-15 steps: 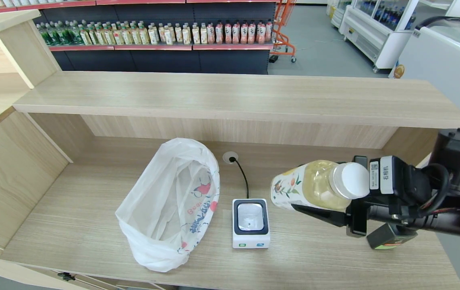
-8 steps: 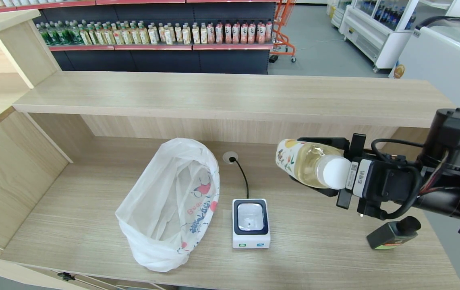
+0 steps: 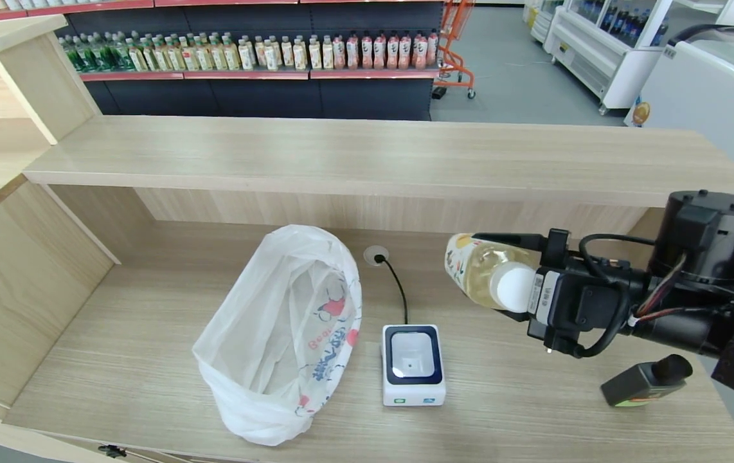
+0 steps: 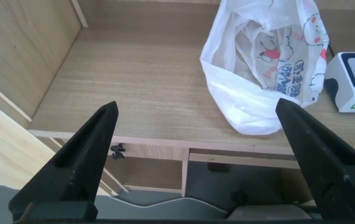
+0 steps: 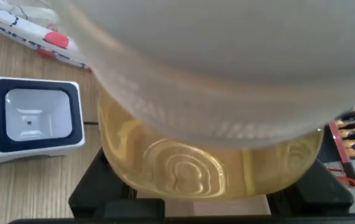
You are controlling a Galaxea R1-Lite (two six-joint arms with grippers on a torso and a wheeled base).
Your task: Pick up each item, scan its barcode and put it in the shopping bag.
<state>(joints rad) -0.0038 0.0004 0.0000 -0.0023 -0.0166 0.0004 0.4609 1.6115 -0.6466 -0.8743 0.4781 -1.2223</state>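
My right gripper (image 3: 502, 273) is shut on a clear bottle of yellow drink (image 3: 477, 273) with a white cap and a flowered label. It holds the bottle on its side in the air, to the right of and above the barcode scanner (image 3: 412, 364). Up close, the right wrist view shows the bottle (image 5: 208, 155) with the scanner (image 5: 31, 121) on the counter beyond it. The white shopping bag (image 3: 286, 331) stands open left of the scanner. My left gripper (image 4: 196, 155) is open, off the counter's front edge, near the bag (image 4: 264, 56).
A small dark bottle with a green label (image 3: 644, 382) lies on the counter at the front right. The scanner's black cable (image 3: 396, 283) runs to a hole at the back. A raised wooden ledge (image 3: 367, 154) spans the rear, and a side wall (image 3: 20, 276) closes the left.
The right arm turned the bottle, so its cap points more toward me, and carried it slightly back. The head camera shifted a little.
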